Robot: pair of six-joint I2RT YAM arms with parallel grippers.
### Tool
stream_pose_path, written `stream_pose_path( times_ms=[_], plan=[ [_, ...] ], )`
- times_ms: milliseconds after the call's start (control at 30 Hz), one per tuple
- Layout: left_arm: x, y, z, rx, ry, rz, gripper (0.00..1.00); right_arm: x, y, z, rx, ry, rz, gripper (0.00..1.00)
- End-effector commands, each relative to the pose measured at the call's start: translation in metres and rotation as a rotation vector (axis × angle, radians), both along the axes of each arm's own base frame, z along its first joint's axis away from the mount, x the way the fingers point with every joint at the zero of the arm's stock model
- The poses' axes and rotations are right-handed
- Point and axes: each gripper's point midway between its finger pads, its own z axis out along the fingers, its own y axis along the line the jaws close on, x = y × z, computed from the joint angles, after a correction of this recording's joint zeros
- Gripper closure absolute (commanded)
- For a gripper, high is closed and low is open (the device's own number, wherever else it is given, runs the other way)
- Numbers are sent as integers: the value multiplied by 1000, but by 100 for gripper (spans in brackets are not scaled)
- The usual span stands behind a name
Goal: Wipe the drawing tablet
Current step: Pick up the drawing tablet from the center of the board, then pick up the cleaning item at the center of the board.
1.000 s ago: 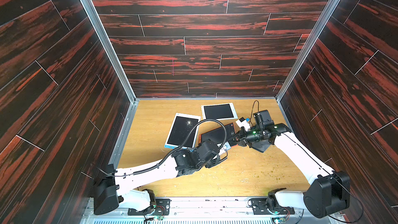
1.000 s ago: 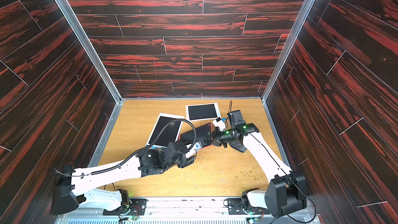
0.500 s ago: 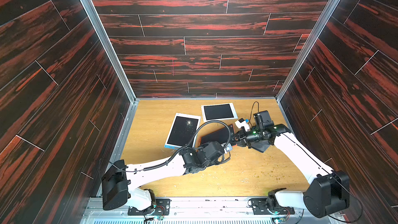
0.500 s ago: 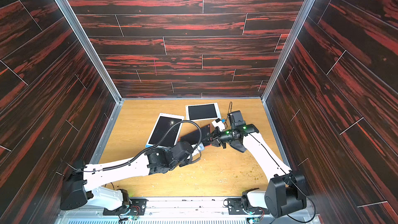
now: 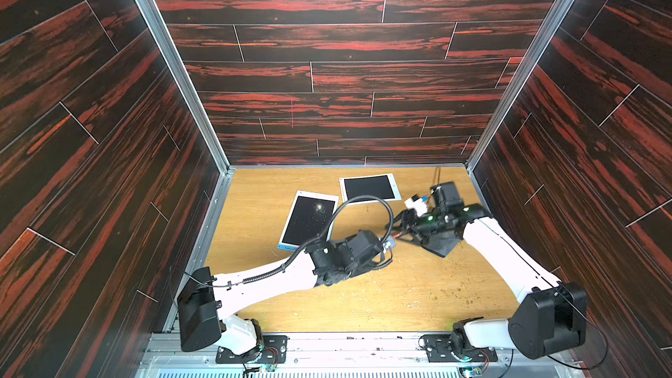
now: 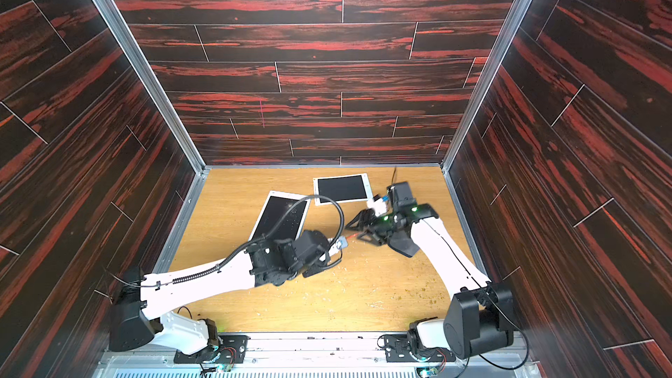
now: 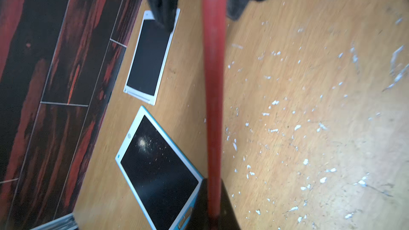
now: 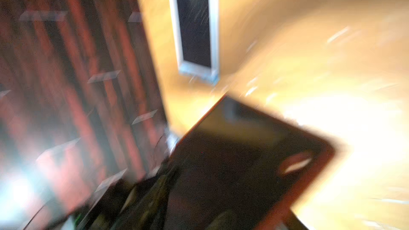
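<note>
Left pincer pinches a thin, flat, red-edged tablet edge-on.

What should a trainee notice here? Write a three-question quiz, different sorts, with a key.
1. True or false: the white-framed tablet lies nearer the back wall than the blue-edged tablet.
2. Which flat tablet's screen shows specks? A) white-framed B) blue-edged
3. Fill in: the left tool is shut on the third tablet, whose edge is ___.
Key: 1 true; 2 B; 3 red.
</note>
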Motion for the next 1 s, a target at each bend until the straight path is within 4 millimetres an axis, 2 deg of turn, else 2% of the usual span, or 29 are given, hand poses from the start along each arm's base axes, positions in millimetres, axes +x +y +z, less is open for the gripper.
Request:
stream_pose_path(
  times_ms=[0, 33, 67, 100, 200, 333, 467, 567, 600, 633, 800, 867, 900, 933, 967],
  plan=[
    [-5, -6, 10, -101, 196, -1, 100, 45, -88, -13, -447, -86, -255, 37],
    [-1, -9, 13, -147, 263, 15, 100, 54, -109, -16, -548, -84, -307, 36],
    [5, -10, 12, -186, 323, 44, 100, 60, -126, -18, -629, -77, -351, 24],
    [9, -12, 12, -226, 407, 67, 100, 66, -143, -23, -708, -60, -392, 15],
    [18, -20, 8, -350, 665, 129, 100, 77, -176, -44, -807, 1, -459, 15],
    [18, -31, 1, -517, 968, 122, 100, 80, -209, -74, -791, 84, -528, 15],
    [21, -26, -7, -554, 997, 129, 100, 77, -215, -103, -778, 164, -509, 15],
    [27, -18, -14, -550, 1017, 176, 100, 72, -211, -129, -767, 225, -489, 16],
    [31, -16, -27, -525, 1037, 215, 100, 71, -211, -138, -770, 239, -485, 16],
    [33, -14, -31, -515, 1044, 236, 100, 71, -212, -146, -777, 255, -480, 16],
    [37, -7, -42, -499, 1060, 291, 100, 68, -204, -186, -753, 322, -429, 20],
    [37, -4, -46, -485, 1065, 307, 100, 67, -201, -194, -742, 334, -422, 24],
    [37, -4, -48, -480, 1069, 316, 100, 67, -201, -196, -735, 334, -419, 31],
    [37, -2, -51, -478, 1072, 326, 100, 67, -199, -195, -729, 325, -418, 43],
    [37, -2, -54, -480, 1081, 338, 100, 68, -199, -192, -723, 310, -420, 70]
  ],
)
